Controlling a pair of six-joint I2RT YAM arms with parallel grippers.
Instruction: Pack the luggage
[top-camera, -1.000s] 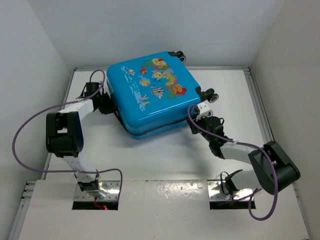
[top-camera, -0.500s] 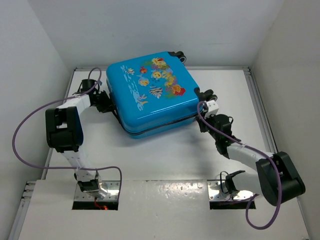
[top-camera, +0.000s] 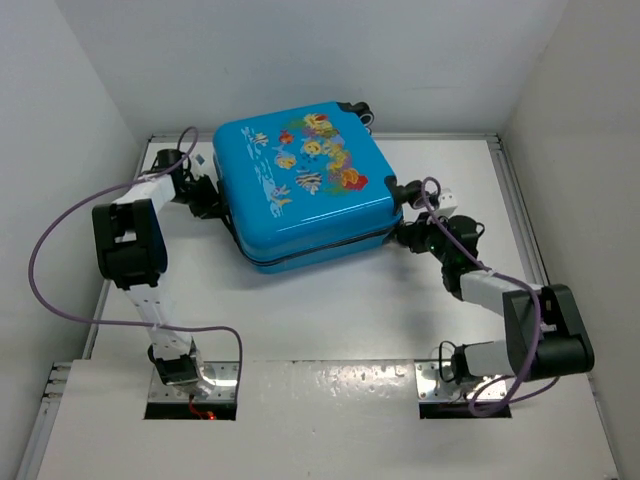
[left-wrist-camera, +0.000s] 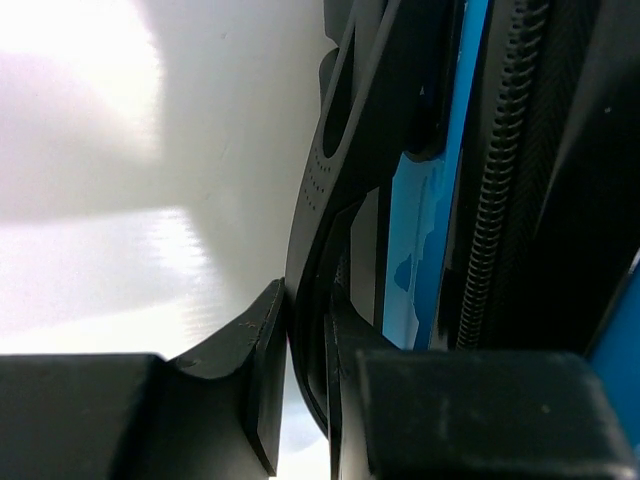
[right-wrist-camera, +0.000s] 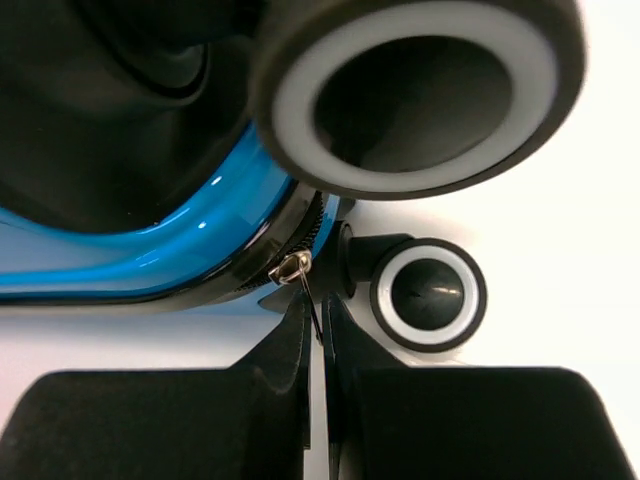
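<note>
White desk, glossy, glare patches. Plain white walls on three sides. Grey rail along right edge. Raised white board along near edge.

Bright-blue luggage with colourful fish prints, on a white table

A bright-blue luggage with cartoon fish printed on its upper shell lies flat and shut on the white table, turned at an angle. One black wheel shows at its far corner and another at its right corner. The left gripper meets the case's left edge, its fingers hidden against the dark trim. The right gripper sits at the right edge, just below the nearer wheel. A purple cable loops wide beside the left arm.
</note>
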